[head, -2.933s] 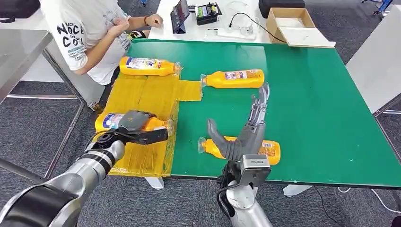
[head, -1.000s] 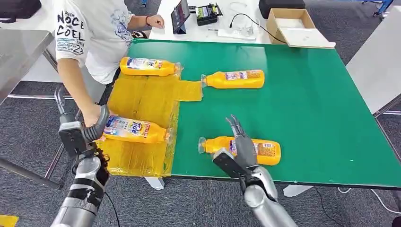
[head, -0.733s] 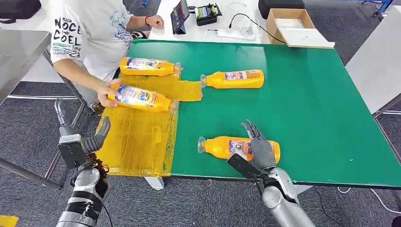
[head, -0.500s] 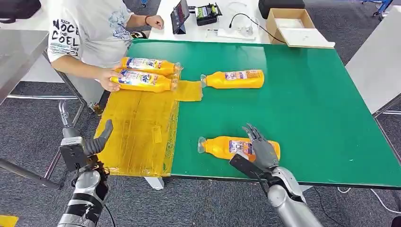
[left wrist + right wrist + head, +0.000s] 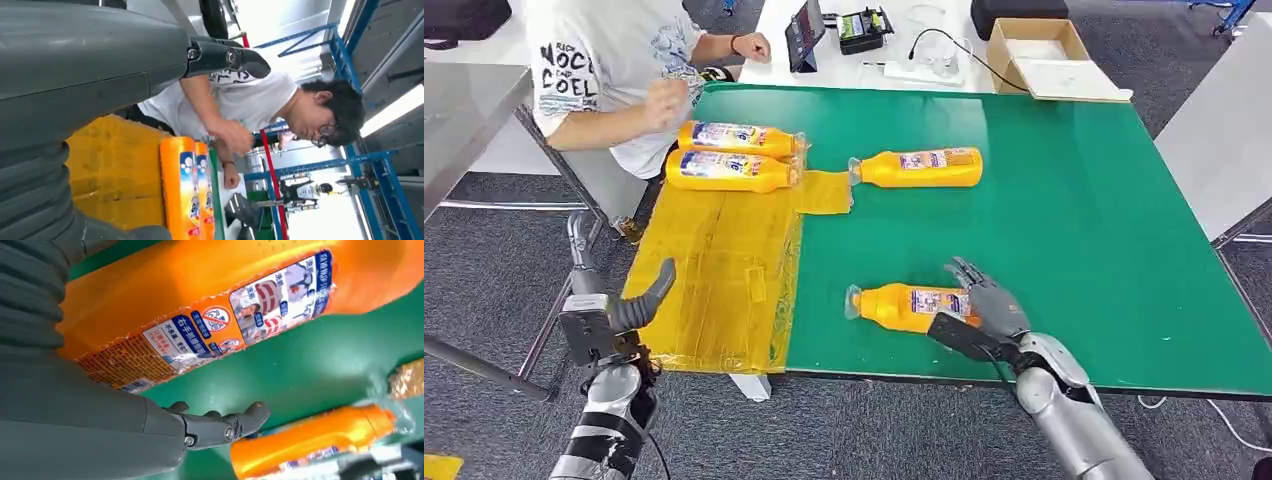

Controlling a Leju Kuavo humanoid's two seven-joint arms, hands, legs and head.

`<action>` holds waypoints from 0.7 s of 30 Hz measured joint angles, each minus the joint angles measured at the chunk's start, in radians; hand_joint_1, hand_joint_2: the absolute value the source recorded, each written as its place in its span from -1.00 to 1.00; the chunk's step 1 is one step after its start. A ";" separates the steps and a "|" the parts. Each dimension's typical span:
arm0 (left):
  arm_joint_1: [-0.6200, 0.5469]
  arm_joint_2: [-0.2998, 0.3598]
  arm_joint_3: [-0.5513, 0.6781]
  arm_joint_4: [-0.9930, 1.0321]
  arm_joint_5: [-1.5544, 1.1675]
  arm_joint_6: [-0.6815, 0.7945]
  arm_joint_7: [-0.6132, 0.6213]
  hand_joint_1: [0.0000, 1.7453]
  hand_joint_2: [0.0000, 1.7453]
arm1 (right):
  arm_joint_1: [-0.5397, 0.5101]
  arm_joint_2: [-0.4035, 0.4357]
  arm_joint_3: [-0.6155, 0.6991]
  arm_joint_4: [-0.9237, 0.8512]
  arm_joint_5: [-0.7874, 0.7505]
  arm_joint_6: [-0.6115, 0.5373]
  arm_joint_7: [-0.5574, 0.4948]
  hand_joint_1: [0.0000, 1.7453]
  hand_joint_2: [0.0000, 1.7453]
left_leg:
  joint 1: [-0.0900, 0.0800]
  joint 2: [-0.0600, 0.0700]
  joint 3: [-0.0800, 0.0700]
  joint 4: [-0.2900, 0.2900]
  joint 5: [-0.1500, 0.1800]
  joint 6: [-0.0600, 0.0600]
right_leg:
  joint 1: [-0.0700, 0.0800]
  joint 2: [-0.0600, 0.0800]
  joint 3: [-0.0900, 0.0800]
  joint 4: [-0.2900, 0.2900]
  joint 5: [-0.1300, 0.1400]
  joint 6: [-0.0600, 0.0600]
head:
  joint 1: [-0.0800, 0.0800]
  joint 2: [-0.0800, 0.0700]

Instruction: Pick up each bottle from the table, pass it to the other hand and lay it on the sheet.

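currently right hand (image 5: 984, 310) at base end of near orange bottle (image 5: 904, 305) lying on its side on green desk (image 5: 1084, 220), close to near edge. thumb under-side, fingers (image 5: 969, 272) arched over the bottle's far end, touching or nearly so; not yet wrapped tight, so counted as spread around, nothing lifted. right wrist view: labelled bottle body (image 5: 210, 305) right against palm, thumb tip apart from it, green surface between.

left hand (image 5: 609, 310) held off the desk's left side beside yellow sheet (image 5: 714, 260), fingers apart, thumb out, holding nothing. waiting for the pass, probably.

second bottle (image 5: 919, 167) on the desk further back, cap touching the sheet's small flap. two more bottles (image 5: 729, 155) lying side by side at far end of sheet. person (image 5: 614, 70) standing just beside that end, hand raised near them.

risks, judged:
- grip sits at the very base, far from middle; cap end likely to droop or swing on lift, could slip out.
- smooth round body plus loose shrink label; could roll away from fingers toward the desk's near edge and drop off.
- handover to left hand across a wide gap; misaligned pass could drop bottle on floor.
- person's arm close to sheet; collision possible during placement.
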 measured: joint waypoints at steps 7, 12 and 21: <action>-0.007 0.000 -0.006 0.033 0.003 -0.052 0.000 -1.00 1.00 | -0.128 -0.053 0.057 0.114 -0.019 0.141 0.012 -1.00 1.00 | -0.001 0.000 0.001 0.000 0.001 0.002 | -0.001 0.000 0.001 0.000 0.001 0.001 | 0.000 0.000; -0.017 -0.001 -0.009 0.072 0.005 -0.087 0.000 -1.00 1.00 | -0.211 -0.085 0.120 0.181 -0.044 0.251 0.025 -1.00 1.00 | -0.002 0.000 0.001 0.000 0.001 0.002 | -0.002 0.000 0.001 0.000 0.001 0.001 | 0.000 0.000; -0.034 -0.005 -0.024 0.118 0.023 -0.115 0.000 -1.00 1.00 | -0.285 -0.107 0.204 0.244 -0.068 0.329 0.048 -1.00 1.00 | -0.002 0.000 0.001 0.000 0.001 0.002 | -0.002 0.000 0.001 0.000 0.001 0.001 | 0.000 0.000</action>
